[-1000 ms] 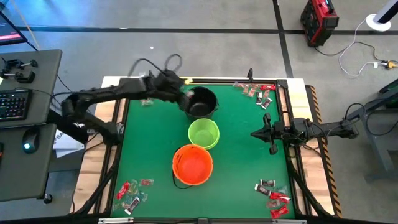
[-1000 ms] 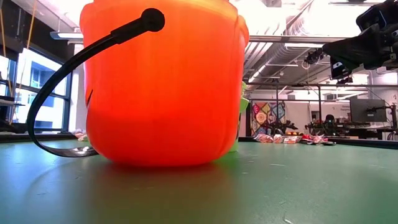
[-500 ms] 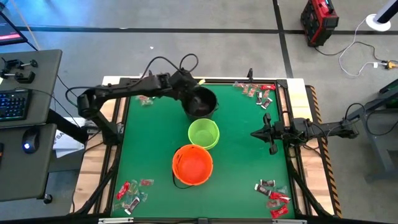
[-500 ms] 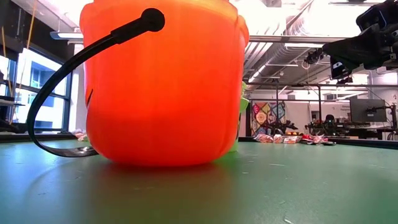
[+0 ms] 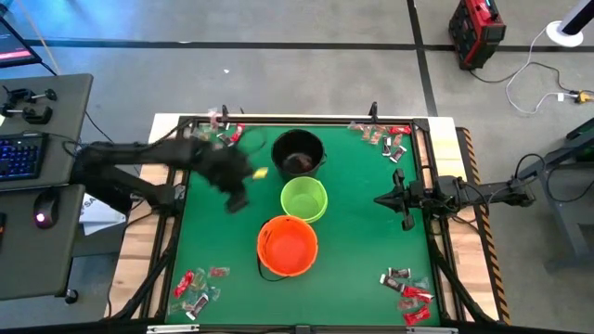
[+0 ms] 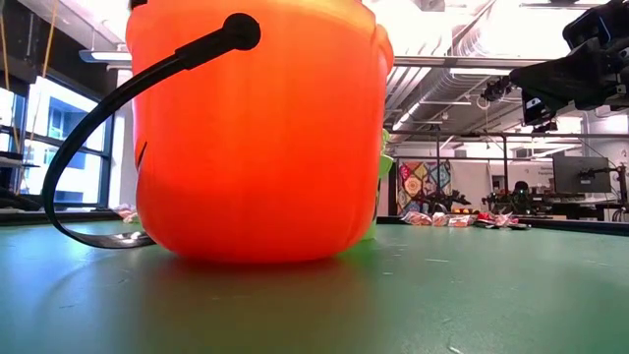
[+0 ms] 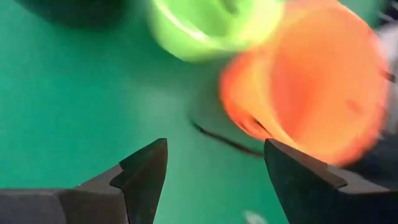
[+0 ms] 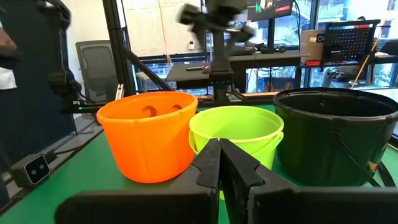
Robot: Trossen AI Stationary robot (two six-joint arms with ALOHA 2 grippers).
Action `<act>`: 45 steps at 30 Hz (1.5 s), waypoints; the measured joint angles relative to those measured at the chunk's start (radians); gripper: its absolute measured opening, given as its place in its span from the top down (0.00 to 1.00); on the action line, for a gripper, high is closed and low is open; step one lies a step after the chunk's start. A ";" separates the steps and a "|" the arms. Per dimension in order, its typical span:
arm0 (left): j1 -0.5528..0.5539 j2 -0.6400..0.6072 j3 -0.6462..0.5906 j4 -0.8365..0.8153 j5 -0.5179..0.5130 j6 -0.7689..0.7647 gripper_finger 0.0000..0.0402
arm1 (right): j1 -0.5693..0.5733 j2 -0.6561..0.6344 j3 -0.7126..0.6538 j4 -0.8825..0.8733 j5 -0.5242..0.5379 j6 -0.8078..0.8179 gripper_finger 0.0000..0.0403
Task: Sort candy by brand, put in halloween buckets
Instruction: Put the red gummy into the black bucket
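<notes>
Three halloween buckets stand in a row on the green mat: black [image 5: 299, 153] farthest, lime green [image 5: 303, 199] in the middle, orange [image 5: 288, 245] nearest. Candy lies in small heaps at the far left [image 5: 223, 134], far right [image 5: 385, 137], near left [image 5: 198, 288] and near right [image 5: 408, 289] corners. My left gripper [image 5: 238, 197], blurred by motion, hangs over bare mat left of the green bucket. It is open [image 7: 214, 168] with nothing between its fingers. My right gripper [image 5: 379, 199] waits shut [image 8: 219, 155] by the table's right edge, pointing at the buckets.
The orange bucket [image 6: 256, 128] fills the low view, its black handle [image 6: 118, 118] drooping to the mat. A raised frame [image 5: 432, 186] borders the table. Bare mat lies on both sides of the bucket row. A desk with a keyboard [image 5: 23, 153] stands off the left side.
My left gripper has swung away from the black bucket's rim, toward the table's near and left side. It now hangs over the mat left of the green bucket. The buckets have stayed where they were.
</notes>
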 joint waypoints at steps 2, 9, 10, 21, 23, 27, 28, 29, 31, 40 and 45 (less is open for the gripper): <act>-0.147 -0.065 -0.054 0.007 -0.006 -0.099 0.36 | 0.000 0.000 0.000 0.000 0.000 0.000 1.00; -0.613 -0.031 -0.163 0.060 -0.127 -0.343 0.36 | 0.000 0.000 0.000 0.000 0.000 0.000 1.00; -0.654 -0.002 -0.170 0.072 -0.139 -0.347 0.36 | 0.000 0.000 0.000 0.000 0.000 0.000 1.00; -0.810 0.327 -0.170 0.144 -0.240 -0.296 0.37 | 0.000 0.000 0.000 0.000 0.000 0.000 1.00; -0.812 0.357 -0.170 0.162 -0.303 -0.296 0.37 | 0.000 0.000 0.000 0.000 0.000 0.000 1.00; -0.812 0.404 -0.179 0.233 -0.316 -0.303 0.37 | 0.000 0.000 0.000 0.000 0.000 0.000 1.00; -0.815 0.411 -0.188 0.257 -0.305 -0.303 0.37 | 0.000 0.000 0.000 0.000 0.000 0.000 1.00; -0.820 0.417 -0.199 0.275 -0.296 -0.308 0.37 | 0.000 0.000 0.000 0.000 0.000 0.000 1.00; -0.830 0.420 -0.223 0.290 -0.288 -0.337 0.37 | 0.000 0.000 0.000 0.000 0.000 0.000 1.00; -0.857 0.390 -0.312 0.380 -0.319 -0.379 0.37 | 0.000 0.000 0.000 0.000 0.000 0.000 1.00; -0.858 0.390 -0.350 0.477 -0.319 -0.377 0.37 | 0.000 0.000 0.000 0.000 0.000 0.000 1.00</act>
